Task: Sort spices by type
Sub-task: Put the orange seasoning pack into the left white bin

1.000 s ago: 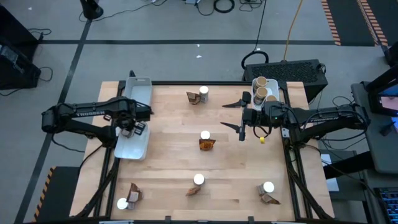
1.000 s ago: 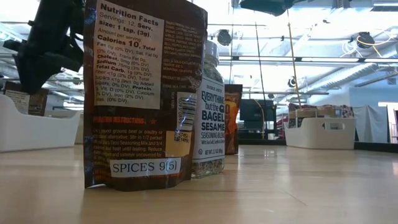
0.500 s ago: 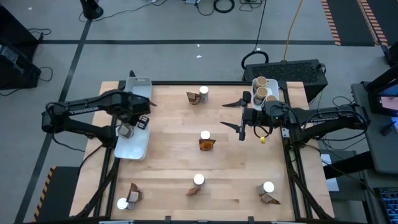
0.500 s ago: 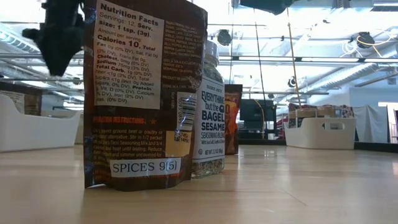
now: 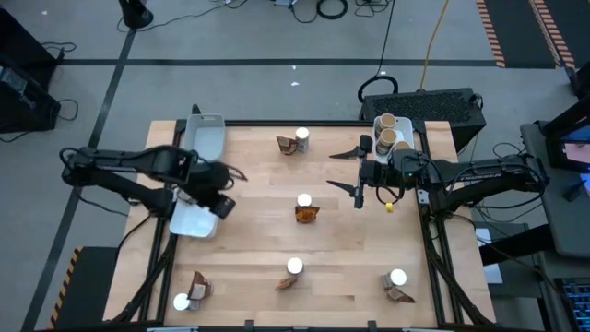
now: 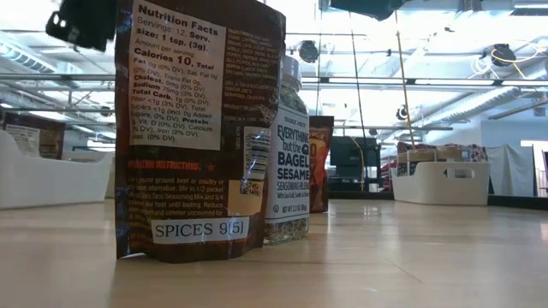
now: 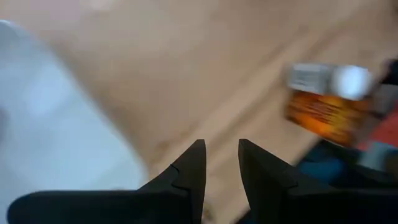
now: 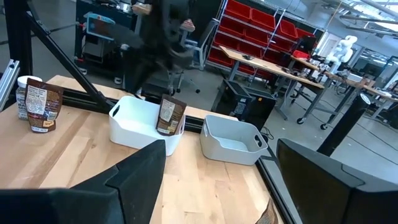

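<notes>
Wooden table [image 5: 258, 184], two white trays [image 5: 198, 217] along its left edge, one holding a brown packet [image 8: 170, 116]. Jar-and-packet pairs [image 5: 304, 208] scattered mid-table, unsorted. Left gripper [image 5: 226, 175] swinging out from the trays, fingers nearly together, empty. Right gripper [image 5: 358, 175] parked, spread wide. Next, probably: reaching for another pair.

The left claw [image 5: 236, 174] has swung off the white tray [image 5: 195, 218] and out over the bare surface [image 5: 258, 231]; the tray now lies behind it.
</notes>
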### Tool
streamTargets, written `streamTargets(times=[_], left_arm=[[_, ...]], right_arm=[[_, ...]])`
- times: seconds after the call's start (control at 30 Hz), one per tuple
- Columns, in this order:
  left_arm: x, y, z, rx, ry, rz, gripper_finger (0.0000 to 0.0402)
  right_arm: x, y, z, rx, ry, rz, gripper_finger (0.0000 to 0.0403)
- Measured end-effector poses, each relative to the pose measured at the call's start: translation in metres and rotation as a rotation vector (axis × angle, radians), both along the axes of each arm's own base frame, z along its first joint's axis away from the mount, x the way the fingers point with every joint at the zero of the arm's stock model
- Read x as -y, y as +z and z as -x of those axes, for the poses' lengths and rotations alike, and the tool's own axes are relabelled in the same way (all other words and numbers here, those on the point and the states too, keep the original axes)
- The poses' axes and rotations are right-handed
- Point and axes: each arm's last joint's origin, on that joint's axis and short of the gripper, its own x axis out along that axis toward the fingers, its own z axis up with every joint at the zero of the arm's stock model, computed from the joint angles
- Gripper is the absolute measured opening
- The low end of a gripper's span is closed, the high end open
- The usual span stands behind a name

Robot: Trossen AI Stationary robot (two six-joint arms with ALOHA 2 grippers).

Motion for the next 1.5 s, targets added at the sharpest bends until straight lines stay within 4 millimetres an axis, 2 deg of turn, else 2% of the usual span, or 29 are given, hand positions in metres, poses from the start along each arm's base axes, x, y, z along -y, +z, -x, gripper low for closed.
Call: streamTargets(times=[0.17, 0.4, 0.53, 0.67, 0.9, 1.13, 1.5], left_arm=[[0.032, 0.002, 0.001, 0.002, 0.014, 0.094, 0.0101], [0.061, -0.002, 0.022, -0.173, 0.014, 0.126, 0.0098], [0.081, -0.008, 0.026, -0.282, -0.087, 0.194, 0.0094], [0.101, -0.018, 0.022, -0.352, -0.158, 0.212, 0.0093], [0.132, -0.04, 0.004, -0.408, -0.238, 0.248, 0.0093], [0.141, -0.053, -0.004, -0.486, -0.246, 0.264, 0.0102], [0.138, -0.058, 0.0, -0.574, -0.225, 0.234, 0.0187]], right_arm=[[0.0, 0.0, 0.0, 0.0, 0.001, -0.002, 0.0288], [0.0, 0.0, 0.0, 0.001, 0.001, -0.004, 0.0288], [0.0, 0.0, 0.0, 0.002, 0.0, -0.013, 0.0288], [0.0, 0.0, 0.0, 0.002, 0.0, -0.014, 0.0288], [0.0, -0.002, -0.002, -0.006, -0.001, -0.025, 0.0288], [0.0, -0.004, -0.008, 0.008, -0.001, -0.025, 0.0288], [0.0, -0.004, -0.01, 0.017, -0.001, -0.022, 0.0288]])
